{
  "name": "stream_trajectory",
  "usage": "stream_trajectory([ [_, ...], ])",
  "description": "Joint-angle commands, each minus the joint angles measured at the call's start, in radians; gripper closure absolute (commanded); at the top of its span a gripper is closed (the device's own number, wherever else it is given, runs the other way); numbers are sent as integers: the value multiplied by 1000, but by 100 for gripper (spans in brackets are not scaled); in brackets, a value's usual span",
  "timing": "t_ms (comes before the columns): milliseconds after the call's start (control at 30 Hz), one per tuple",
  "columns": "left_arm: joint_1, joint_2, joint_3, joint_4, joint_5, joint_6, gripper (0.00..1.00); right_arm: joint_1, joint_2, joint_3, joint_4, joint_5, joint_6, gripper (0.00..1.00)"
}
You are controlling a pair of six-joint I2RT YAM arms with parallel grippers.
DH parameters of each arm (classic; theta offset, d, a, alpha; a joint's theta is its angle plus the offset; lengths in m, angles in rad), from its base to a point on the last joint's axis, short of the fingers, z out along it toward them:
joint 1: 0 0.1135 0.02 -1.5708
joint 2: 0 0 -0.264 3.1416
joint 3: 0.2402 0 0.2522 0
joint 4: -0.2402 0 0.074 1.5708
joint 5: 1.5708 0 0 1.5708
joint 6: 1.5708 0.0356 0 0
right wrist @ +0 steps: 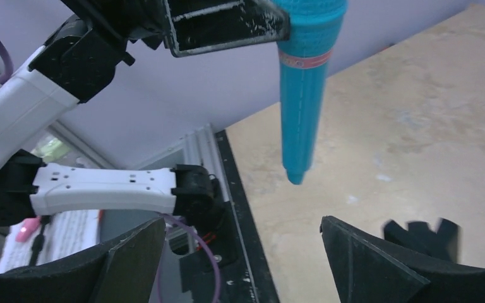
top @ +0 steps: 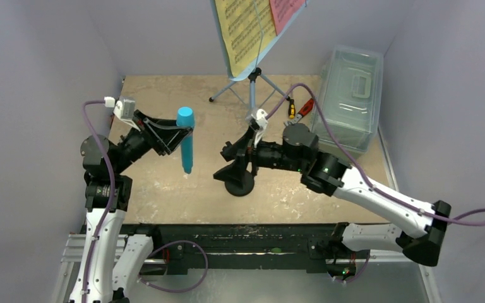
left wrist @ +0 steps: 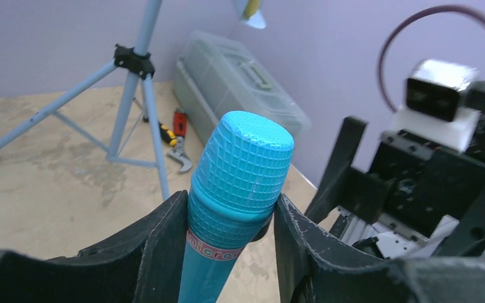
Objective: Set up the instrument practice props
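Your left fingers [top: 164, 136] are clamped on the cyan microphone [top: 185, 142], gripping just under the mesh head. In the left wrist view a finger [left wrist: 158, 246] presses each side of the microphone [left wrist: 243, 170]. The mic hangs upright, head up, with its tail clear of the desk [top: 164, 183]; the right wrist view shows the microphone [right wrist: 303, 95] with its tip in the air.

Your right fingers [top: 230, 169] are spread wide with nothing between them; see the gap in the right wrist view [right wrist: 132, 259]. They are high up, right by the black mic stand [top: 240, 186], whose round base is on the desk. I can't tell whether they touch it. The mic is left of the stand and well apart from it.

The light blue music stand [top: 252, 82] is up on its tripod at the back of the desk, with a yellow page [top: 243, 31] and a pink page [top: 284, 12] on it.

The clear lidded box [top: 350, 95] sits back right, with a screwdriver [top: 292, 108] and a red-handled wrench [top: 304, 107] just beside it.
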Motion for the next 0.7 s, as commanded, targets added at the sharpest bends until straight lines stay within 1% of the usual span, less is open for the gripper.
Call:
stream_trajectory([
  [0, -2, -14, 25, 238, 86, -170, 100, 32, 79, 22, 302, -82, 147, 4],
  [67, -3, -19, 18, 274, 97, -213, 100, 39, 120, 29, 377, -76, 177, 5],
  [233, -23, -18, 34, 267, 112, -226, 100, 41, 204, 46, 474, -51, 198, 8],
  [367, -42, -19, 32, 285, 123, -247, 100, 41, 234, 57, 511, 16, 203, 14],
  [533, -59, -18, 28, 338, 139, -292, 100, 41, 260, 51, 561, 32, 229, 24],
  [667, -69, -6, 33, 351, 153, -304, 100, 43, 271, 41, 600, 24, 246, 26],
])
